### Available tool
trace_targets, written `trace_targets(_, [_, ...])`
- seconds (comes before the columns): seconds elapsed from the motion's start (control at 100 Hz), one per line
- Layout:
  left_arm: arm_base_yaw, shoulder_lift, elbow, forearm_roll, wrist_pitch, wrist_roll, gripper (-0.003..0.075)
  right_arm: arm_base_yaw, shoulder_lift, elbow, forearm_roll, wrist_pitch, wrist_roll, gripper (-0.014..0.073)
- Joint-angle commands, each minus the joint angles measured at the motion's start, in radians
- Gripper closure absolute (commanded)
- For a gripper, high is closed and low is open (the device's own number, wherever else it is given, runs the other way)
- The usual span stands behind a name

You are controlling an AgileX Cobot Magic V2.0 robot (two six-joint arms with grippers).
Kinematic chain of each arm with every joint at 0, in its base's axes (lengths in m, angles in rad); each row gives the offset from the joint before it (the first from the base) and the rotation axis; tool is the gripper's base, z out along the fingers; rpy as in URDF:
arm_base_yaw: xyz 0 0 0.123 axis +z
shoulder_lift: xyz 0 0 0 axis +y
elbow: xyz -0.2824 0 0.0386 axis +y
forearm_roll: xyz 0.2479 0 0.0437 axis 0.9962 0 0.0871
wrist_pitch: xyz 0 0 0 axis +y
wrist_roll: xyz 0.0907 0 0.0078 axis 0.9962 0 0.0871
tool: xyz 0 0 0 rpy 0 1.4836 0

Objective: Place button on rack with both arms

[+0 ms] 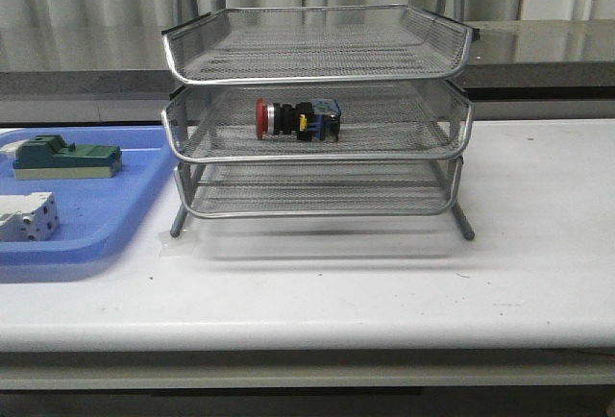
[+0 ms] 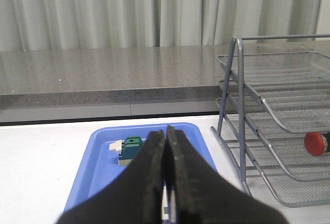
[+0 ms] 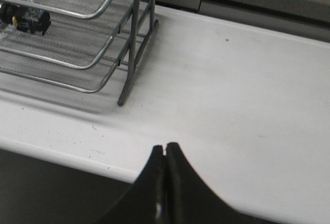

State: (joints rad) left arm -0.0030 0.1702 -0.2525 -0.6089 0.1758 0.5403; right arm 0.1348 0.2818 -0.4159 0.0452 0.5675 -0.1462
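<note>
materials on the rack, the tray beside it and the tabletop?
Rack: looks like metal, silver wire mesh on shiny rod rims and legs. Tray: probably plastic, smooth uniform blue with rounded moulded rim. Tabletop: smooth white matte surface with a few scuffs, laminate or painted board; can't tell which.

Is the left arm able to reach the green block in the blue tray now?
Probably yes: the left gripper, shut, is held up short of the blue tray, pointing towards it, and nothing covers the green block.
</note>
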Motion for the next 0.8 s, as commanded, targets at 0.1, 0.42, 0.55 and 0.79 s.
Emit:
trace_targets(0.1, [0.003,0.01,-0.027,-0.013,-0.073,-0.009,0.0741,-0.007,-0.117,0.107,-0.013,-0.201,0.01,0.0651])
trace_targets(0.42, [0.003,0.01,-0.027,-0.013,-0.073,-0.009,0.0741,-0.009,-0.311,0.358,-0.014,-0.447,0.045,0.0651])
trace_targets(0.55, [0.003,0.01,-0.027,-0.013,-0.073,-0.009,0.0741,-0.009,-0.308,0.413,-0.019,-0.498,0.075,0.0651])
trace_targets(0.79, [0.003,0.01,-0.027,-0.013,-0.073,-0.009,0.0741,-0.009,-0.308,0.444,-0.034,-0.523,0.099,0.0651])
